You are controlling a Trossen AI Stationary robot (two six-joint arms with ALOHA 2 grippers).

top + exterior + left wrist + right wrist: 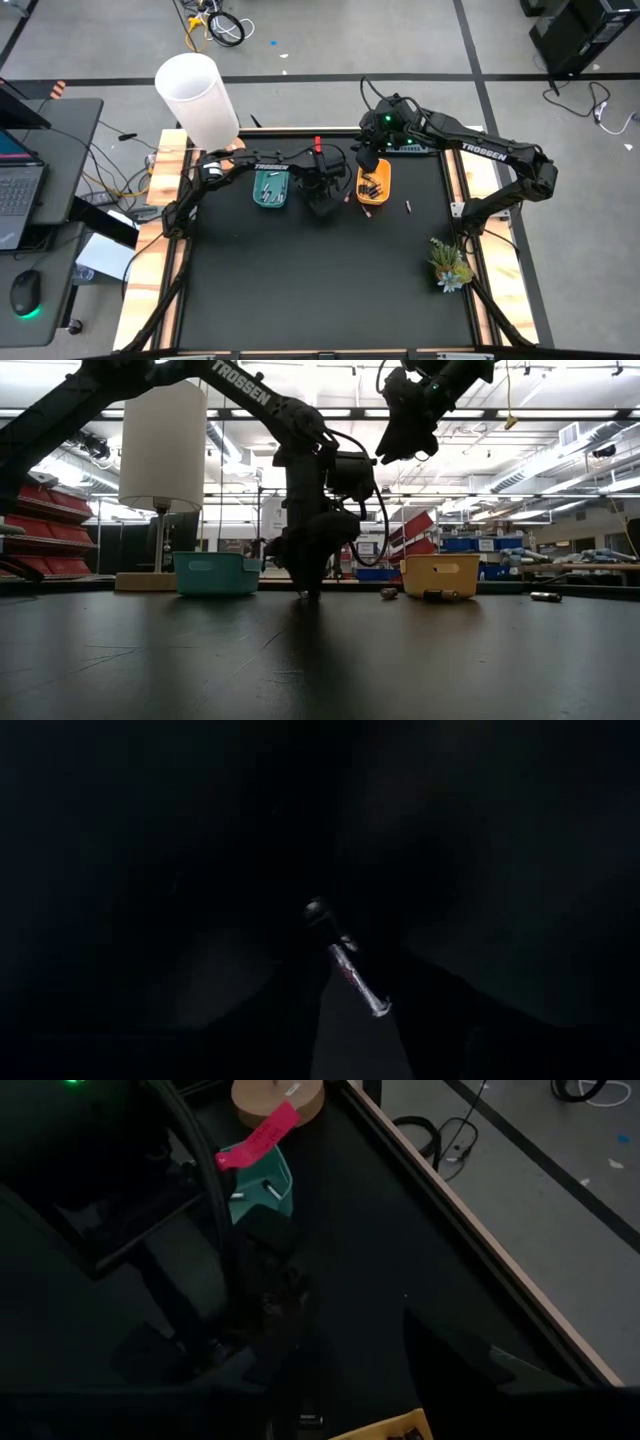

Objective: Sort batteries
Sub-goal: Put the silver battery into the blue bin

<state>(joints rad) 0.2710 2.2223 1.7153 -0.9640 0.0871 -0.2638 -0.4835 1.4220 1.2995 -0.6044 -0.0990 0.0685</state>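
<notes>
Black mat table (320, 290), wood-edged; my two dark arms are over its far half.

Item: left hand (321, 205), lowered to the mat between the two trays, tip touching or nearly touching the surface in the low view (309, 592). My left wrist camera shows a single battery (347, 961) between my fingers (270, 1010), silvery with a reddish band, lying flat. Its long axis runs slantwise across the gap between the fingers (neither square across nor in line with them), one rounded end pointing away from my wrist, the other towards it. Whether the fingers are pressing it or merely flanking it I cannot tell; they stand partly apart.

Item: right hand (368, 158), raised above the far end of the yellow tray (374, 184); high in the low view (405, 432), well clear of the table. How its fingers stand I cannot tell.

Item: yellow tray, holding several dark batteries (375, 187), lying at mixed angles.

Item: teal tray (270, 188), to my left hand's left, holding pale batteries (268, 192), mostly lengthwise along the tray.

Item: loose battery (408, 207) on the mat to the right of the yellow tray, long axis roughly near-to-far.

Item: white lamp (197, 98) at the far left corner; small potted plant (449, 264) near the right edge.
</notes>
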